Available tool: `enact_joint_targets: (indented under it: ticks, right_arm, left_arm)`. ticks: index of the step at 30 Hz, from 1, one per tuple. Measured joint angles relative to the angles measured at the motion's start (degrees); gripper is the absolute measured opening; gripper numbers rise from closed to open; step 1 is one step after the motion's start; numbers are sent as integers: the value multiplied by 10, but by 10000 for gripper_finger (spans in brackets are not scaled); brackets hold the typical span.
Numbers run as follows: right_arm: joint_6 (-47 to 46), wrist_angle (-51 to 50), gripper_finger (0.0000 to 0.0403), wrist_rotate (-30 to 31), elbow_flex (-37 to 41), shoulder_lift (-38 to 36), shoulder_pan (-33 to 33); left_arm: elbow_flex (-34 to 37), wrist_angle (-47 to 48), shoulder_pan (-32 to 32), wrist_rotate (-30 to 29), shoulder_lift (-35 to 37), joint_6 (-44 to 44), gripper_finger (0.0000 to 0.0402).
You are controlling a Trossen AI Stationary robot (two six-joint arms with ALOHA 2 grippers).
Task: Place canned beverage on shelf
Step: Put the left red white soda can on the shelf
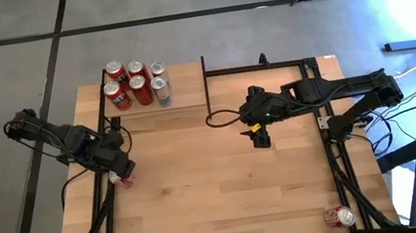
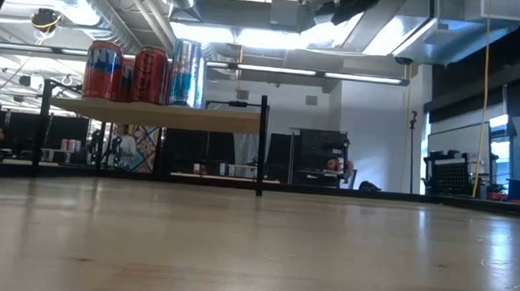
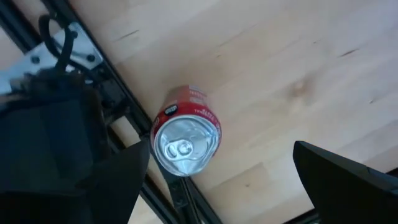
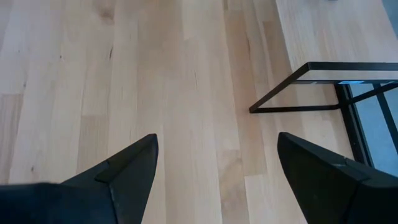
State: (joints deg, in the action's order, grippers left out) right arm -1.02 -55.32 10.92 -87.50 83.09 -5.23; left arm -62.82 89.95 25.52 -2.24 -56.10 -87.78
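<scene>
A red can (image 3: 185, 140) stands upright on the table near its left edge, beside a black frame rail; it also shows in the high view (image 1: 125, 178). My left gripper (image 3: 221, 149) is open above it, with one finger close by the can's side and the other well off it; I see no touch. My left gripper also shows in the high view (image 1: 121, 169). The shelf (image 1: 176, 96) stands at the table's far left and carries several cans (image 1: 135, 82), which also show in the low view (image 2: 150, 75). My right gripper (image 1: 261, 137) is open and empty over the table's middle.
A red and white can (image 1: 339, 217) is at the table's near right corner. The shelf's board (image 4: 336, 31) and its black foot frame (image 4: 298, 107) show in the right wrist view. Bare tabletop (image 1: 219, 189) lies between the arms.
</scene>
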Motion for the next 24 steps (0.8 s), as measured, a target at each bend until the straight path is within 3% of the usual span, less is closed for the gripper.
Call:
enact_joint_targets:
  ticks: [11,24]
  right_arm:
    - [-2,17,319,-1,0,0,0]
    - [-17,18,319,-1,0,0,0]
  left_arm:
    - [10,0,5,7,-37,171,386]
    - [147,-86,5,80,-37,239,386]
